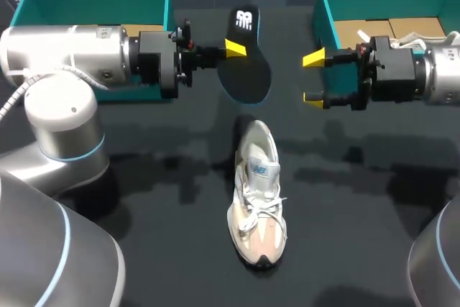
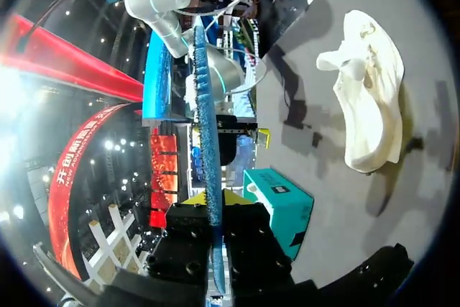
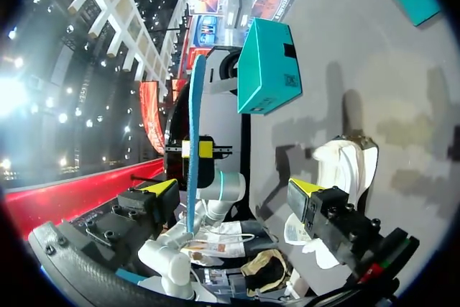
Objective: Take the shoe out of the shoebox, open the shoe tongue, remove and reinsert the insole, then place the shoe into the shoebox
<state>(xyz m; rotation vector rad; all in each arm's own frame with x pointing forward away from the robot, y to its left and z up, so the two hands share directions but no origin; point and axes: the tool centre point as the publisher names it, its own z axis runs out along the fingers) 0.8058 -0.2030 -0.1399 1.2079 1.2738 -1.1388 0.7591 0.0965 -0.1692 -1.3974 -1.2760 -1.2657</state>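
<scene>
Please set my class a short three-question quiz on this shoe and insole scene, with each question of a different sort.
1. True or false: the right gripper is open and holds nothing.
2. What holds the insole in the air? A. the left gripper B. the right gripper C. nothing, it lies flat
3. Fill in: the shoe rests on the ___.

Key: 1 true; 2 A; 3 table.
</scene>
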